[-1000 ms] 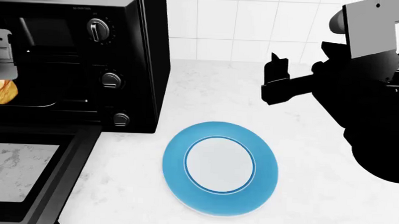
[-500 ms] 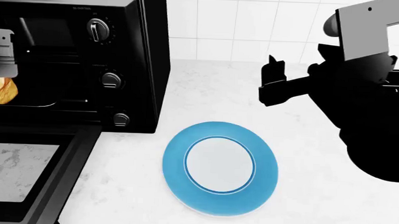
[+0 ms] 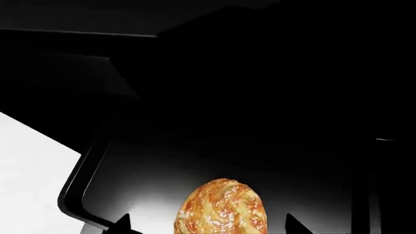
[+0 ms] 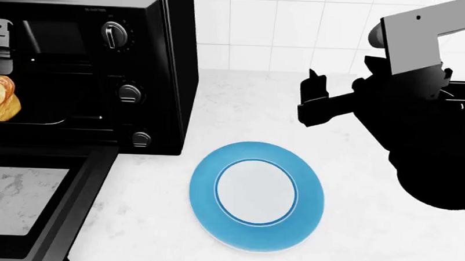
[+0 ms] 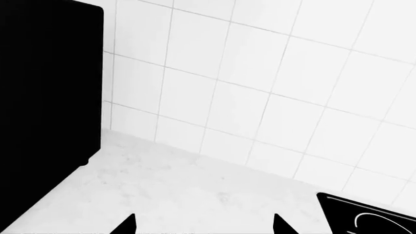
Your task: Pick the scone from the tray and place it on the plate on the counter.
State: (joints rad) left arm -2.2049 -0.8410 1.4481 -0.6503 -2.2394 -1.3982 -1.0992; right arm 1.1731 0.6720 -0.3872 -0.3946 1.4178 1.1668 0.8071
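The golden-brown scone [image 4: 1,98] lies on the dark tray [image 4: 33,122] inside the black toaster oven, at the far left of the head view. In the left wrist view the scone [image 3: 221,206] sits between the two spread fingertips of my left gripper [image 3: 208,228], which is open and not touching it. The tray [image 3: 149,187] under it is barely distinct. The blue-rimmed plate [image 4: 257,195] rests on the white counter [image 4: 368,234], with nothing on it. My right gripper [image 4: 315,100] hovers above the counter behind the plate, open and holding nothing [image 5: 201,227].
The oven's glass door flap [image 4: 29,200] hangs open toward me at the lower left. Its knobs [image 4: 116,35] face the plate side. A tiled wall [image 4: 298,28] backs the counter. A black stovetop corner [image 5: 371,217] shows in the right wrist view.
The grey left wrist part that covered the scone has risen toward the oven's top, so more of the scone shows. My right arm has drifted slightly left.
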